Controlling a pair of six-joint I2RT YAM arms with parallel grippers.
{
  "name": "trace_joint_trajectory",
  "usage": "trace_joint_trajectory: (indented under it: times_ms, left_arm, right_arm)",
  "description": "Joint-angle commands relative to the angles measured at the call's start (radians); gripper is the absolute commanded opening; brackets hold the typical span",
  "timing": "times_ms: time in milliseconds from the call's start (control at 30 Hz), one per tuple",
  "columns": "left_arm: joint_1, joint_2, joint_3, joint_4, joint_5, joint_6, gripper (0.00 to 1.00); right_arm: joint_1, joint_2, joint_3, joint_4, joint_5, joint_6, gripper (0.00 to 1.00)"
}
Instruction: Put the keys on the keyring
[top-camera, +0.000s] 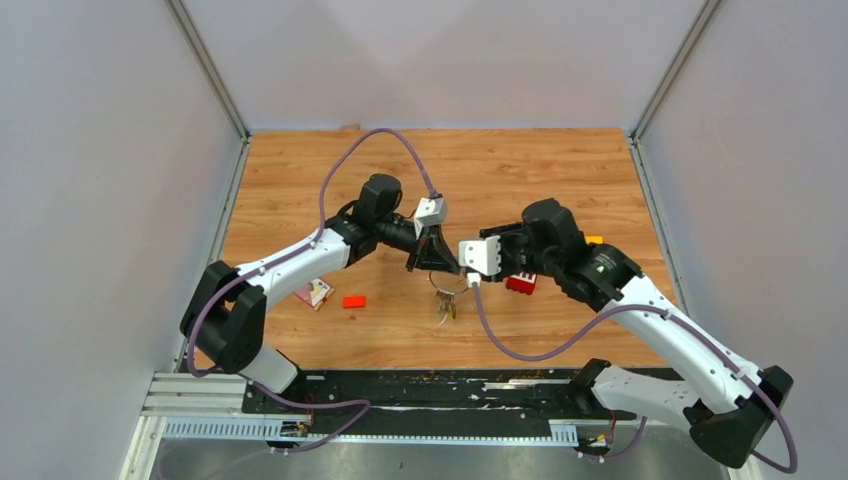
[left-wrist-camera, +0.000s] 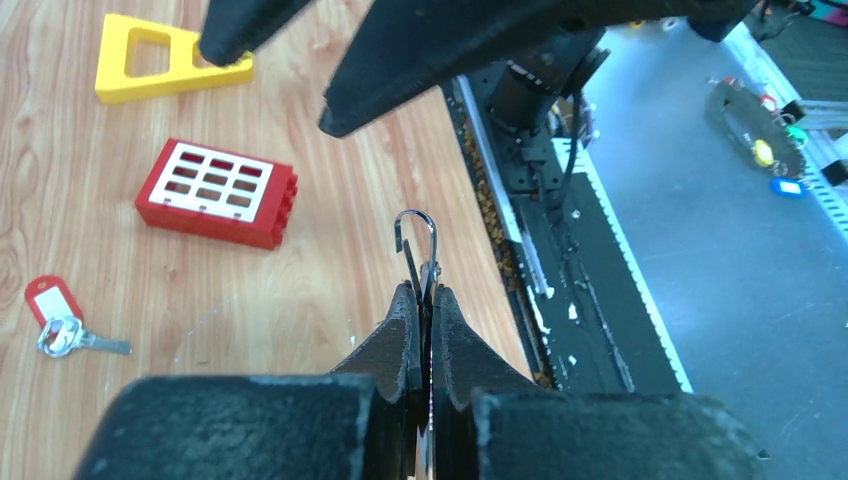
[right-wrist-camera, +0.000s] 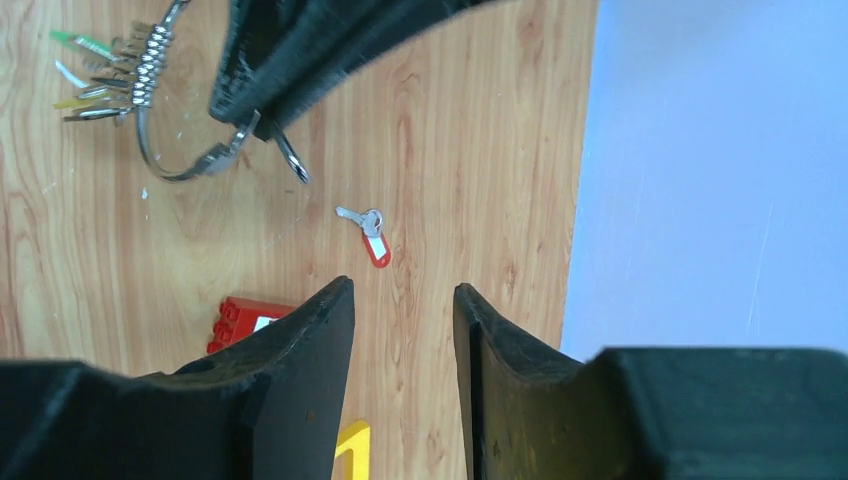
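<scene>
Two pincers: left pincer (left-wrist-camera: 424, 295) clenched on the thin silver wire keyring (right-wrist-camera: 150, 160), bunched keys (right-wrist-camera: 110, 75) dangling; right pincer (right-wrist-camera: 403, 290) released, empty. Best bet: hold the ring steady, lift the red-tagged silver key (right-wrist-camera: 370, 228) off the worktop (right-wrist-camera: 450, 150) by its head.

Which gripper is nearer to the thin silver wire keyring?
Left. The left gripper is shut on the thin silver wire keyring; the right gripper stands open, apart from it.
</scene>
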Motion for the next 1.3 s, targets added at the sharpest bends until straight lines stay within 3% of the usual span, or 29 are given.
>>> trace_joint_trajectory:
  times_ms: [0,333,700,1000,1267]
  left_arm:
    - [0.003,-0.077,-0.02,0.143,0.095,-0.112,0.0]
    - [0.001,-0.103,-0.044,0.15,0.142,-0.098,0.0]
    - [0.001,-0.099,-0.039,0.089,0.152,-0.03,0.0]
    - [0.0,-0.095,-0.031,0.044,0.157,0.005,0.0]
    - [0.0,-0.093,-0.029,0.038,0.158,0.009,0.0]
  right_arm:
    - [-0.082,-0.058,0.045,0.006,-0.275,0.07,0.42]
    - [-0.122,-0.015,0.106,-0.048,-0.537,0.132,0.4]
    - [-0.123,0.038,0.106,-0.084,-0.606,0.126,0.34]
    - [-0.122,0.052,0.11,-0.079,-0.627,0.124,0.21]
    - [-0.122,0.053,0.101,-0.074,-0.639,0.122,0.2]
